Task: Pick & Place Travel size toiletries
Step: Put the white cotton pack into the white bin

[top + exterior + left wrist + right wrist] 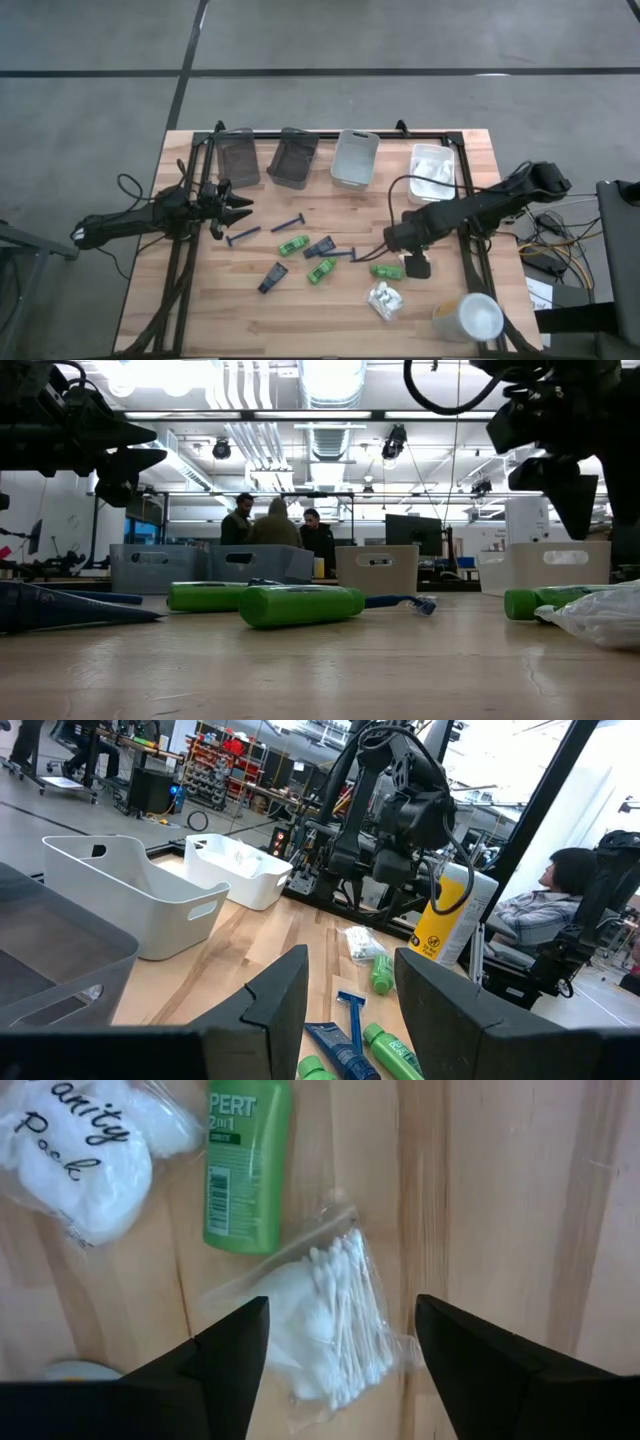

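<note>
**Toiletries Still Scattered as Two Arms Hover**

Wooden slats of the table (220, 310) carry most of the travel-size toiletries, loose across the middle and near edge. Four bins line the far edge: two dark grey plastic bins (238, 158), a pale grey bin (355, 158) and a white bin (432, 166) that seems to hold white packets, though its contents are hard to make out. The right end effector (340, 1342) hangs released over a clear crinkly packet of cotton swabs (335, 1320), beside a bright green little bottle (245, 1160) and a white cotton-ball packet (75, 1155), near the right-hand near corner where a large white and yellow canister stands. The left end effector (240, 212), also released and empty, waits by the left edge near a dark blue thin-handled razor (243, 236). Judging by the spread, sorting has barely begun.
</note>
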